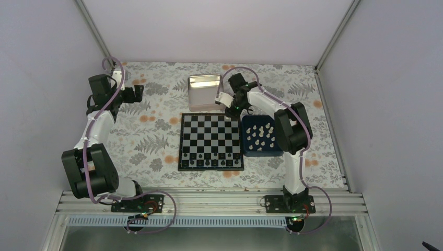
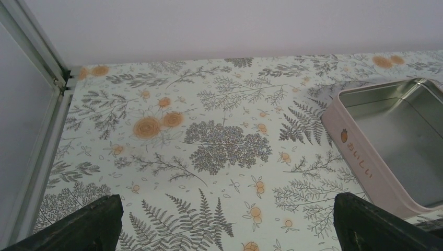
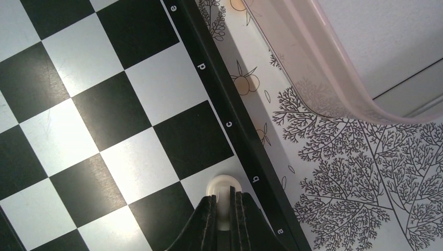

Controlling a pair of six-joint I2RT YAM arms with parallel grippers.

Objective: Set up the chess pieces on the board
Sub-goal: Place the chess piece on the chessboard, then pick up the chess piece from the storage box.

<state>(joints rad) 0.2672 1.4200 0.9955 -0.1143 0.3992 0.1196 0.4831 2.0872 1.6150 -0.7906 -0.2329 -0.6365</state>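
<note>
Clamped together on a single cream piece: right claw, low over the board at its 12 o'clock edge, toward the 1 o'clock corner in the top view. Judged a placing grip, with the piece over the pale square beside border letter b, on the back rank, so probably about to be set down there. Cannot tell whether touching the square or just above it.

Spread wide apart, with nothing between the fingers: left claw, out at 10 o'clock from the board over the flowered worktop, near the tin. Likely placed there to leave the board free for the other arm.

Waiting in the blue tray, close against the board's 3 o'clock side: the remaining cream chess pieces, within short reach of the working arm. Lined along the 6 o'clock rank: dark pieces, seemingly set. No cream piece seen standing on the board apart from the held one, so early in the task by this reading.

Hard to make out:
- Kind of piece held, hidden below its rounded top by the fingertips.
- Count of pieces in the tray, partly covered by the right arm.
- Tin's far side, cut off in the left wrist view, and only a curved pink rim in the right wrist view
</note>
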